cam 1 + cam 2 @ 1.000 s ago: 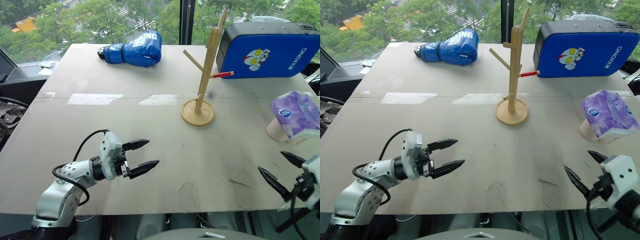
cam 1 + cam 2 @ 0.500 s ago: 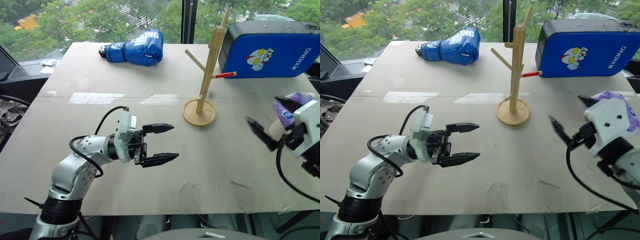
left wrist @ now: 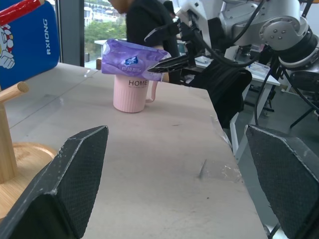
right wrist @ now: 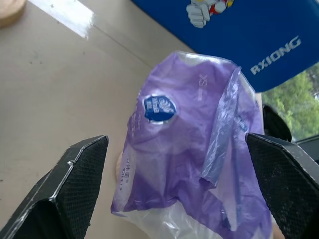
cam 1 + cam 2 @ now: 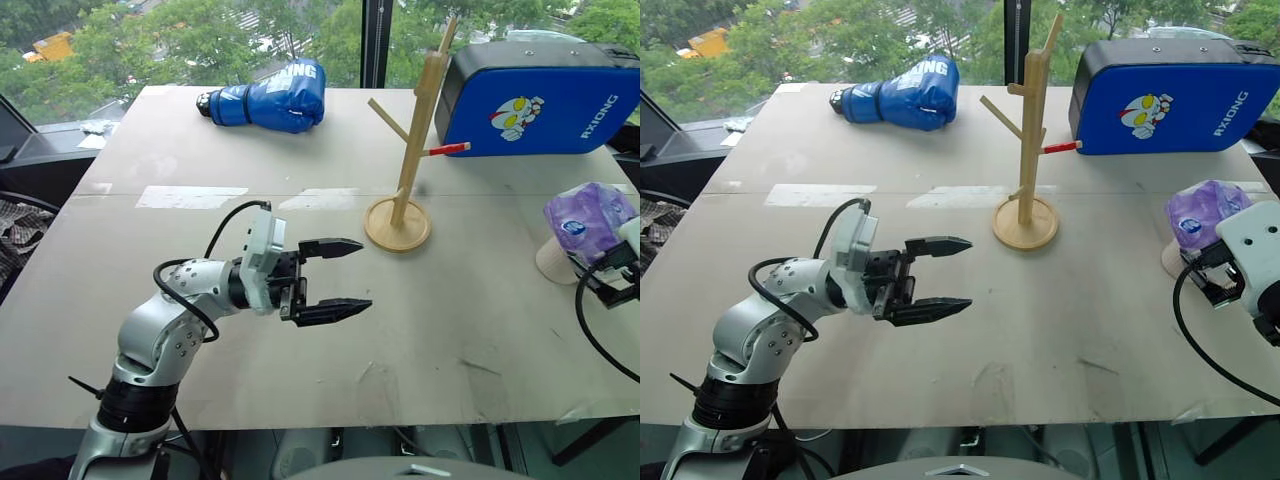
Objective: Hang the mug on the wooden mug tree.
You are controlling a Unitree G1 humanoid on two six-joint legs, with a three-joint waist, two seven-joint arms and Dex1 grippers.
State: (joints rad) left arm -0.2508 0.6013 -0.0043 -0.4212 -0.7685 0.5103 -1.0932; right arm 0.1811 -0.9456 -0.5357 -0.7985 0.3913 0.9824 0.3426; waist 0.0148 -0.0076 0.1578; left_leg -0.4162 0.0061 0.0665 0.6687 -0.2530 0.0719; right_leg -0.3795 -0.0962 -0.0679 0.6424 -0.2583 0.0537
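Observation:
The mug (image 3: 130, 92), pale with "HOME" on its side and its handle turned toward the table's edge, stands upright near the right edge of the table (image 5: 180, 250). A purple tissue pack (image 5: 588, 215) lies over its mouth, so the inside is hidden. The wooden mug tree (image 5: 405, 170) stands at the table's middle back, one peg red-tipped. My right gripper (image 4: 174, 142) is open just beside the pack and mug, its fingers (image 3: 169, 62) near the pack's edge. My left gripper (image 5: 362, 275) hangs open and empty above the table's middle, pointing right, a short way in front of the tree's base.
A blue boxing glove (image 5: 270, 97) lies at the back left. A blue padded case (image 5: 540, 100) stands at the back right, behind the tree. Beyond the table's right edge a person (image 3: 144, 20) sits, with other robot arms around.
My right gripper has risen from the front right corner and gone forward to the tissue pack and mug. My left gripper has moved up and right toward the middle.

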